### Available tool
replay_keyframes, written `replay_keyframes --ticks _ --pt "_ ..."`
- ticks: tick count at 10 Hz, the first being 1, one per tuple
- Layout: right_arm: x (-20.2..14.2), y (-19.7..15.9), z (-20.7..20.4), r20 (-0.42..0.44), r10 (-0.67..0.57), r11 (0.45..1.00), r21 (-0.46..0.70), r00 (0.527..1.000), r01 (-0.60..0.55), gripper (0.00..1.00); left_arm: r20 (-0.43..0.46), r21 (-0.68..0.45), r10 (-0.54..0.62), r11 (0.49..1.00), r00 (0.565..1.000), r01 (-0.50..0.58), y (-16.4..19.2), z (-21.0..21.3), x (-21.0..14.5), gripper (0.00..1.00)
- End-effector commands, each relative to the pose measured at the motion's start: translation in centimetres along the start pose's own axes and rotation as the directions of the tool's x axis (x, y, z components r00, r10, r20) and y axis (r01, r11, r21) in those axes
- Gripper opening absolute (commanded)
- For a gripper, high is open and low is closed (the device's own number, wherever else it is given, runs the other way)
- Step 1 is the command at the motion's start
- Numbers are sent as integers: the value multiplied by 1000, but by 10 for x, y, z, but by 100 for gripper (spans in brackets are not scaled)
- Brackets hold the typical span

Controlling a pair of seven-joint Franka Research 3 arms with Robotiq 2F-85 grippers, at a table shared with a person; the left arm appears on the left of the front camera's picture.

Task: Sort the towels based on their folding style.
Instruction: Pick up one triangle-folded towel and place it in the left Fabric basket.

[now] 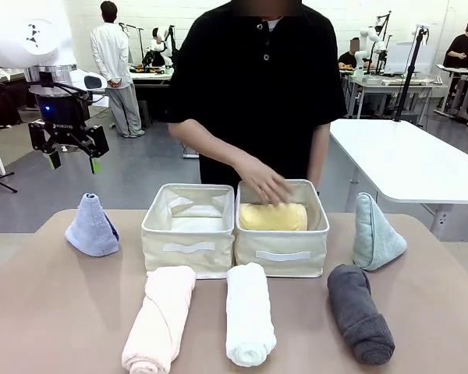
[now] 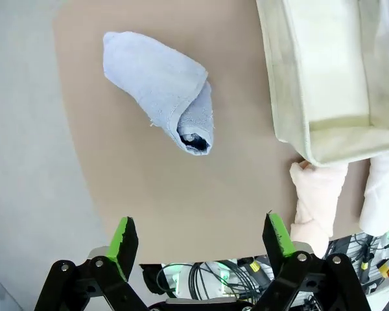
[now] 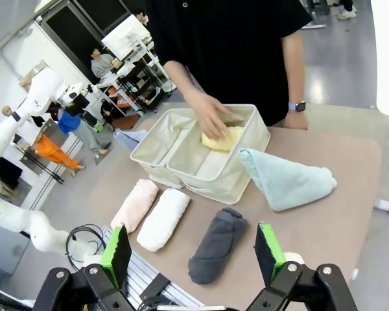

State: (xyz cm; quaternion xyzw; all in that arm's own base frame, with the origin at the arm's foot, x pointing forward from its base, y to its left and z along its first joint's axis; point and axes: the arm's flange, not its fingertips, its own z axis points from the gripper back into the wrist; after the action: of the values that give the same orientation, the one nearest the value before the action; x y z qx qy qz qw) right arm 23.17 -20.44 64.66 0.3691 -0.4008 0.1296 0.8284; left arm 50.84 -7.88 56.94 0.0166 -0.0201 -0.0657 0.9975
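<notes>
Noting grippers first — how do they stand?

Left gripper (image 1: 75, 162), upper left of the front view: fingers wide, nothing between them. Right gripper (image 3: 193, 249): wide too, nothing held.

Towels?

Yellow roll (image 1: 274, 216) lies in the right-hand bin (image 1: 281, 253), under the person's hand (image 1: 265, 185). Periwinkle cone (image 1: 92, 226) centre left, mint cone (image 1: 374, 232) centre right — both upright. Pink roll (image 1: 160, 318), white roll (image 1: 248, 313) and grey roll (image 1: 360, 323) line the bottom.

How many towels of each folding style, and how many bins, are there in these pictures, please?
Rolled terry towels: 4 (yellow, pale pink, white, dark grey)
Cone-folded terry towels: 2 (periwinkle blue, pale mint)
Cream fabric bins: 2 (left bin, right bin)
Total: 8
</notes>
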Motion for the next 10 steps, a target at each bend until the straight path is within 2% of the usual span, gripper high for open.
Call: replay_keyframes --ticks 1,4,5,8,10 --pt "1 -1 0 0 -1 1000 2 1000 1 100 -41 -52 -24 998 999 22 0 0 -6 100" --pt "1 -1 0 0 -1 1000 2 1000 1 100 -24 -20 -2 1000 1000 2 -1 -2 -3 100" --pt "1 -1 0 0 -1 1000 2 1000 1 100 -76 -43 2 999 997 -5 1 -16 10 100" --pt "1 -1 0 0 -1 1000 2 1000 1 100 -71 51 164 986 984 -161 -14 -62 35 100" --pt "1 -1 0 0 -1 1000 2 1000 1 100 -71 92 218 973 973 -212 -17 -80 41 100"
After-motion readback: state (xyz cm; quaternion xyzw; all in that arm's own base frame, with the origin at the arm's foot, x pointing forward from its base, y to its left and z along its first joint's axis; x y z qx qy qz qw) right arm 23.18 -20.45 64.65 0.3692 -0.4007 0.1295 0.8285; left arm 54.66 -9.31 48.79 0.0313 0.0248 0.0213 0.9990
